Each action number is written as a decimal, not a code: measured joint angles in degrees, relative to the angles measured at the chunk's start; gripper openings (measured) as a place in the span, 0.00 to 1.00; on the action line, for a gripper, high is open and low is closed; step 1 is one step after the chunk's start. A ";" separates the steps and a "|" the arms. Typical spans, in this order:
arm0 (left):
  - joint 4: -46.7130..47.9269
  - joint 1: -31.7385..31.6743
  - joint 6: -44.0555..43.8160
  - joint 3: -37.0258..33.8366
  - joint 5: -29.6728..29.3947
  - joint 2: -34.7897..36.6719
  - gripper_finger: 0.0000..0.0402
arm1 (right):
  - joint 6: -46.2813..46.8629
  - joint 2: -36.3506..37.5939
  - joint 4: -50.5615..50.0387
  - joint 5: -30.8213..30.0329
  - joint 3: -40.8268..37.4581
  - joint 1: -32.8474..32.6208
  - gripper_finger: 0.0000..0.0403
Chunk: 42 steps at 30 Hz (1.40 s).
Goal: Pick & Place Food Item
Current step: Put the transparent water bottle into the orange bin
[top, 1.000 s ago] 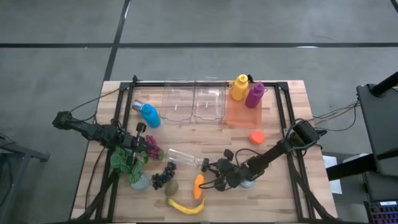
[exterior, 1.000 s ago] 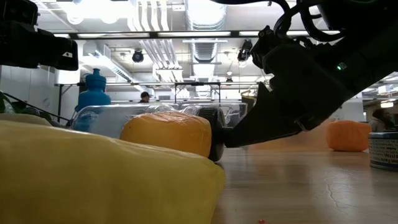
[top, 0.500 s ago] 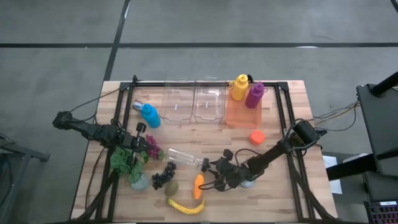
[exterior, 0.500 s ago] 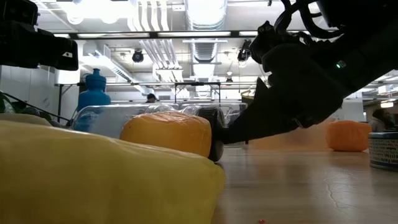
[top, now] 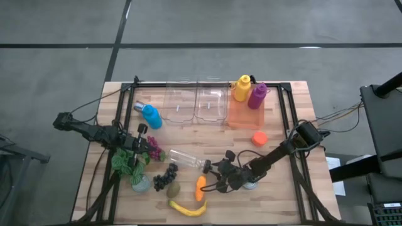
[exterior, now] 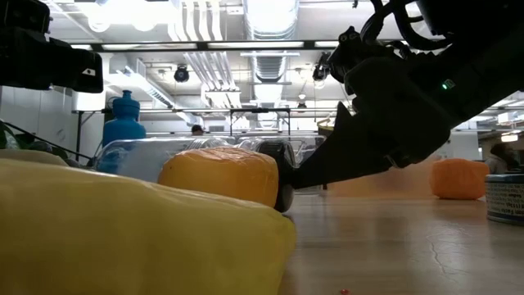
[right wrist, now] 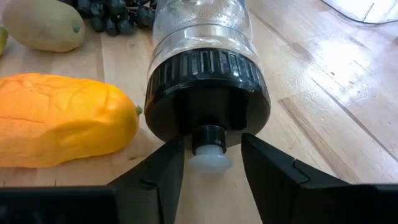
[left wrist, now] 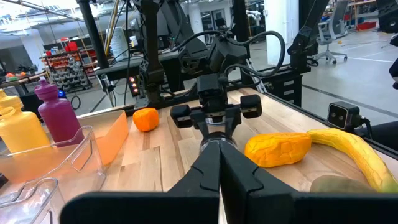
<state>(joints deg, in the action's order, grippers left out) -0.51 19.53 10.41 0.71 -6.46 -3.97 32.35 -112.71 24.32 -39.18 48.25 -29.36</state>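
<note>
A clear bottle lies on its side mid-table, its black cap and white spout facing my right gripper. That gripper is open, low over the table, with one finger on either side of the spout. An orange-yellow fruit rests on the wood just nearer than the bottle, beside a banana, a brown fruit and dark grapes. My left gripper is shut and hovers level at the table's left, holding nothing. My right gripper comes at the bottle's cap end slanting down from the table's right. Its fingers flank the white spout with a narrow gap on each side. Their tips reach the black cap's face; whether they touch it I cannot tell. The bottle lies on the table.
Two clear bins and an orange bin with a yellow and a purple bottle stand at the far edge. A blue bottle, a potted plant and a small orange also sit on the table.
</note>
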 joint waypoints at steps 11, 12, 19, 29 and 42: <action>0.00 0.02 0.00 -0.01 0.00 0.00 0.00 | 0.21 0.00 -0.11 -0.24 -0.02 0.00 0.20; 0.00 0.01 0.00 0.00 -0.01 0.00 0.00 | 0.21 0.00 -0.11 -0.24 -0.02 0.00 0.20; 0.00 0.02 0.00 0.00 0.00 0.00 0.00 | 0.01 0.00 -0.09 -0.26 -0.02 -0.09 0.23; 0.00 0.01 0.00 -0.01 0.00 0.00 0.00 | 0.03 0.00 -0.05 -0.31 -0.02 -0.11 0.19; 0.00 0.00 0.00 0.00 0.00 0.00 0.00 | 0.65 0.07 0.26 -0.46 -0.04 -0.78 0.19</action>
<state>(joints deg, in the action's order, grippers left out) -0.51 19.53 10.41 0.71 -6.46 -3.97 33.00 -112.63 24.58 -39.64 48.21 -30.15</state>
